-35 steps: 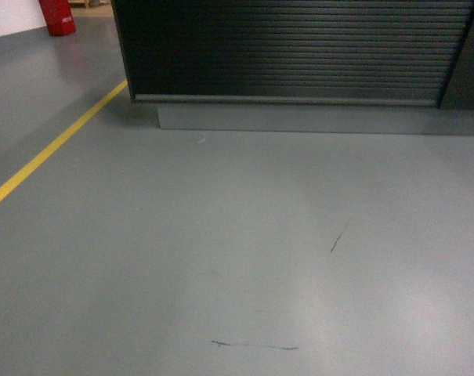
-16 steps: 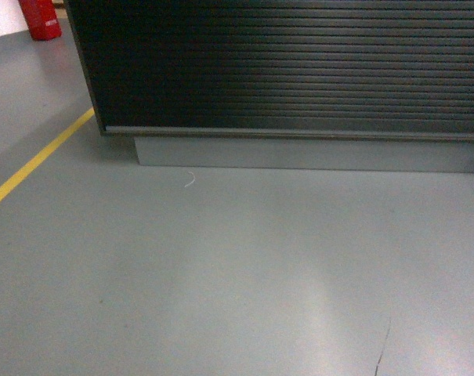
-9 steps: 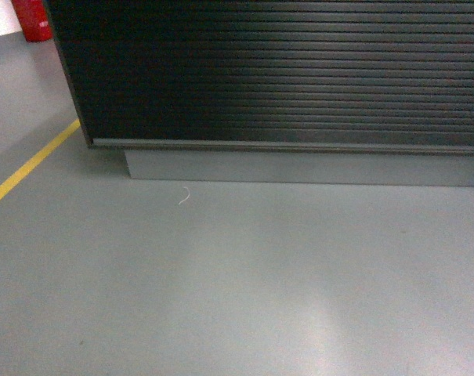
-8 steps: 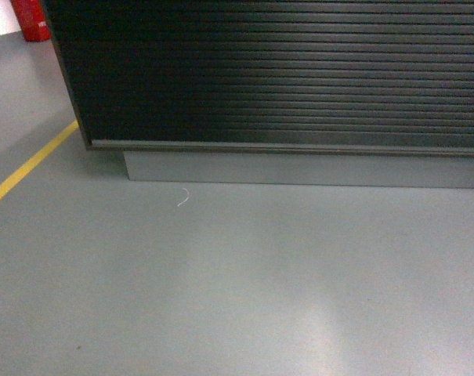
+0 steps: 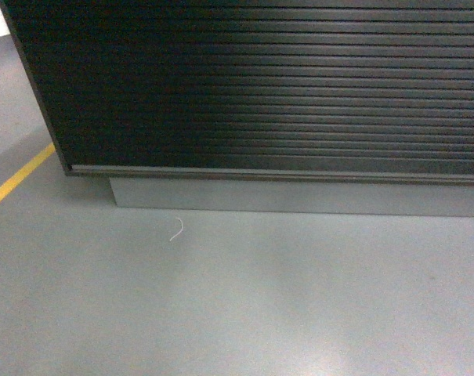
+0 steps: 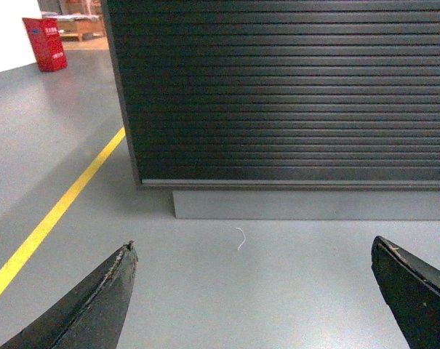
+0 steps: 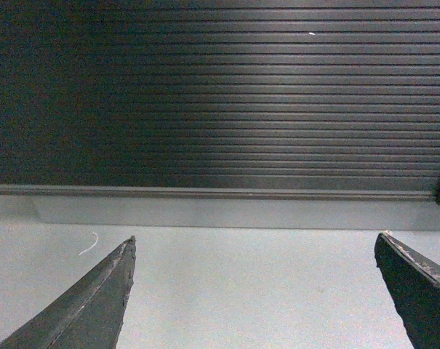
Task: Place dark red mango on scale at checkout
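Observation:
The checkout [image 5: 284,86] fills the upper part of the head view as a dark, horizontally ribbed front panel on a grey plinth; its top is out of view. The same ribbed front of the checkout [image 6: 292,94] faces the left wrist camera, and the checkout [image 7: 220,102] spans the right wrist view too. My left gripper [image 6: 252,251] is open above bare grey floor with nothing between its fingers. My right gripper [image 7: 254,247] is open as well, also holding nothing. The dark red mango and the scale are out of view.
A yellow floor line [image 5: 17,178] runs along the left, past the counter's left corner [image 5: 60,160]. A small white scrap [image 5: 176,229] lies on the grey floor before the plinth. A red box [image 6: 45,43] stands far off at the back left.
The counter front has grown larger and slid lower in the head view, and the red object at top left has left the frame; the base has rolled closer to the checkout.

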Controlling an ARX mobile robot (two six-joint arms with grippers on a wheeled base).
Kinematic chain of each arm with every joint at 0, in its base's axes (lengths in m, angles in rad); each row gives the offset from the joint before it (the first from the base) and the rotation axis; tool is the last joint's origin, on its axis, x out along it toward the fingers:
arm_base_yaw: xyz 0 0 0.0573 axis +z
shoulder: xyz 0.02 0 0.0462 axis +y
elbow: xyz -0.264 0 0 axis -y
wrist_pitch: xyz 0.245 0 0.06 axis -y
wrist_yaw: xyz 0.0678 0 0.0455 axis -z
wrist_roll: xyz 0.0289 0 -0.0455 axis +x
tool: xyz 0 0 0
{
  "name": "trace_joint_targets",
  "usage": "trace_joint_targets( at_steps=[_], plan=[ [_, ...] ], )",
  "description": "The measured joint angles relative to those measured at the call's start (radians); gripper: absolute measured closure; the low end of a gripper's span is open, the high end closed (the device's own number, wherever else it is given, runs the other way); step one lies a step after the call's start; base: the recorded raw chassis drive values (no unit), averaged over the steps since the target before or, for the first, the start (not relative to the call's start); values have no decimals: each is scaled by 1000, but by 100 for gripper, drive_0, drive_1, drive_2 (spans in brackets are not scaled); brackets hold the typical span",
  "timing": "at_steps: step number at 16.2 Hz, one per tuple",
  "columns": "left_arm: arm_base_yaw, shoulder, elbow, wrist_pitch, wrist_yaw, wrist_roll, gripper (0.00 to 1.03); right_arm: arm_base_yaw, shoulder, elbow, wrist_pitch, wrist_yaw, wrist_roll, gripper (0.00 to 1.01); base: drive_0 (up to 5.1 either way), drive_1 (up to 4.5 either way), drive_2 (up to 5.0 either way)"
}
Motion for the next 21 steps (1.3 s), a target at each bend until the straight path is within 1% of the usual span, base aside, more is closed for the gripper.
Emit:
trace_joint_targets(
  at_steps=[21],
  plan=[
    [0,0,0,2,0,0,5,0,0,0,-2,1,0,3,0,419,-420]
  ],
)
